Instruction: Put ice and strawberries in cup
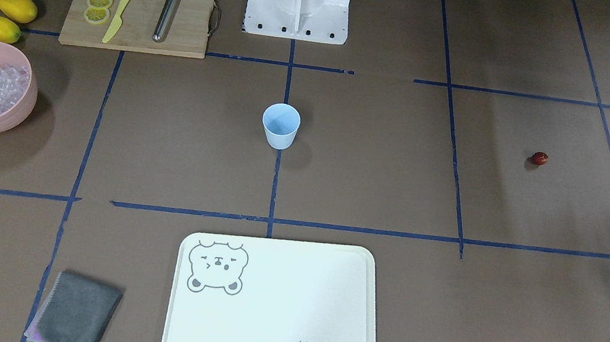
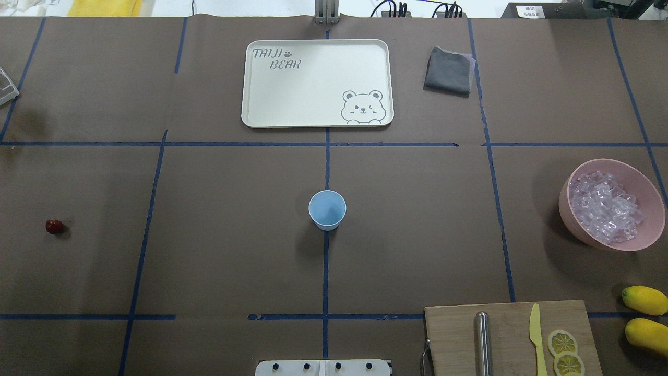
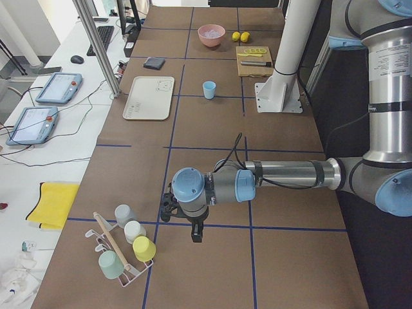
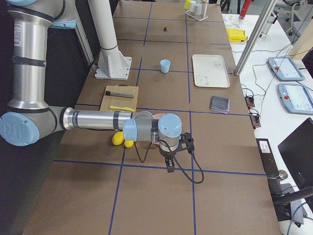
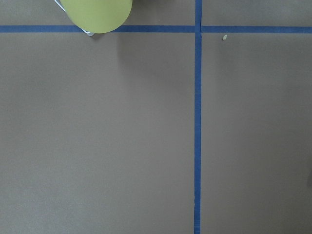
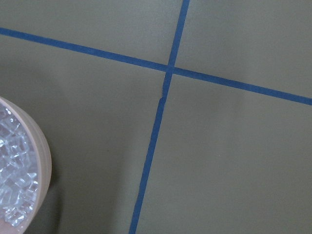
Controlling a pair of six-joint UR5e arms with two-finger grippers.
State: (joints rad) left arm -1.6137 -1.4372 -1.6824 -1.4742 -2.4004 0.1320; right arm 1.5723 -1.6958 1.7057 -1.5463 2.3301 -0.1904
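Ice (image 2: 605, 206), a heap of small clear glassy cubes, fills the pink bowl (image 2: 566, 201) at 3 o'clock from the cup (image 2: 327, 210) in the overhead view, well apart from it. The cup is pale blue, tapered and handleless, and stands upright with its mouth up at the table's middle, on a blue tape line. The strawberry (image 2: 54, 226), one tiny dark red rounded berry, lies alone on the brown cover at 9 o'clock from the cup, far off.

The left gripper (image 3: 168, 205) shows only in the side view from the robot's left, hanging over the table near a rack of cups (image 3: 122, 241). Whether its jaws are apart or together, or hold anything, cannot be told. The right gripper (image 4: 187, 142) shows only in the opposite side view, above the table near the lemons (image 4: 122, 140). Its jaws cannot be judged either.
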